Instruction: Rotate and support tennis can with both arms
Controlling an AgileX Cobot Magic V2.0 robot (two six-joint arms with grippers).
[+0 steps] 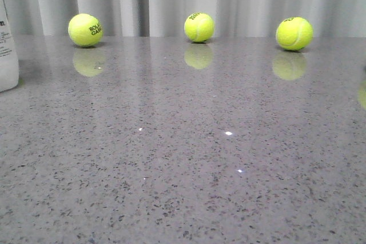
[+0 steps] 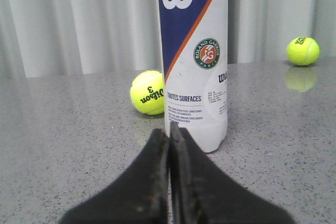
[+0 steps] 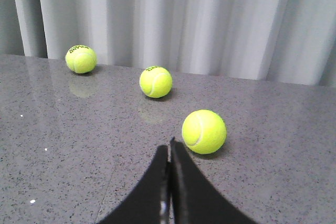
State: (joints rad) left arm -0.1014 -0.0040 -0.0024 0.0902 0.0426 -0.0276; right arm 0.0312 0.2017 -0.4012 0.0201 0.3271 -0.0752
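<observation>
The tennis can (image 2: 195,61) stands upright on the grey speckled table, white and navy with an orange stripe and a Wilson logo; its top is cut off by the frame. In the front view only a white sliver of the tennis can (image 1: 7,44) shows at the far left edge. My left gripper (image 2: 169,132) is shut and empty, its tips just short of the can's base. My right gripper (image 3: 169,148) is also shut and empty, pointing over the table beside a tennis ball (image 3: 204,131). Neither arm shows in the front view.
Three yellow-green tennis balls (image 1: 85,30) (image 1: 199,27) (image 1: 294,33) sit along the table's far edge before a pale curtain. One ball (image 2: 148,92) lies just behind the can, another (image 2: 303,51) farther back. Three balls (image 3: 155,82) (image 3: 81,59) show in the right wrist view.
</observation>
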